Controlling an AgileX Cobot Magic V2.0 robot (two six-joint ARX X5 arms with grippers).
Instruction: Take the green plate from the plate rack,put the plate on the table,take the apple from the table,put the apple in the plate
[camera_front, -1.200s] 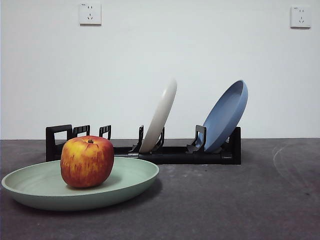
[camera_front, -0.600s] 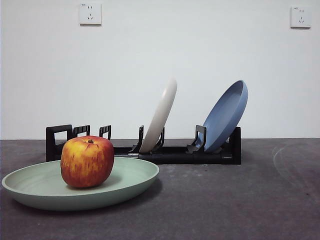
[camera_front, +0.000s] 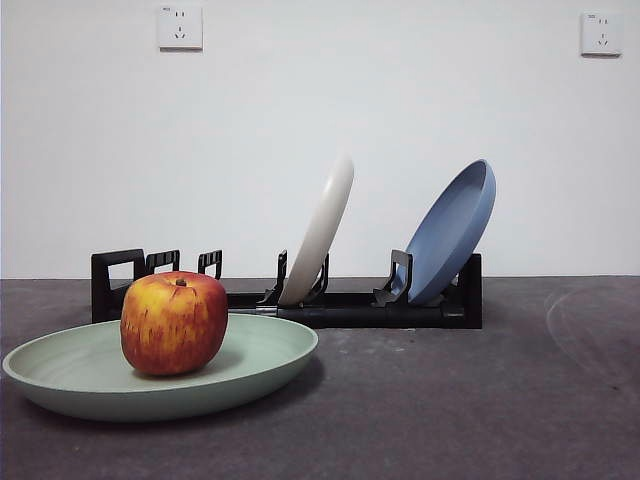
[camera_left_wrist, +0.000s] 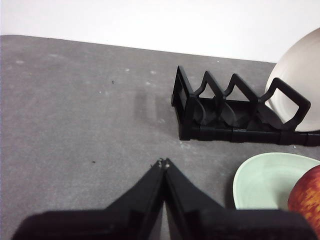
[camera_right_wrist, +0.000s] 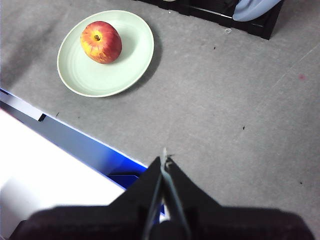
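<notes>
The pale green plate (camera_front: 270, 352) lies flat on the dark grey table (camera_front: 470, 400), in front of the black plate rack (camera_front: 340, 305). The red and yellow apple (camera_front: 174, 323) sits upright in the plate. In the right wrist view the apple (camera_right_wrist: 101, 42) rests toward one side of the green plate (camera_right_wrist: 125, 55). My left gripper (camera_left_wrist: 163, 164) is shut and holds nothing, hanging over bare table beside the rack's handle end (camera_left_wrist: 187, 107). High above the table's front edge, well away from the plate, my right gripper (camera_right_wrist: 163, 161) is shut and holds nothing. Neither arm shows in the front view.
A cream-white plate (camera_front: 322, 235) and a blue plate (camera_front: 452, 232) lean in the rack's slots. The wall behind carries two sockets (camera_front: 180, 27). In the right wrist view a blue and white edge (camera_right_wrist: 75, 145) borders the table's front.
</notes>
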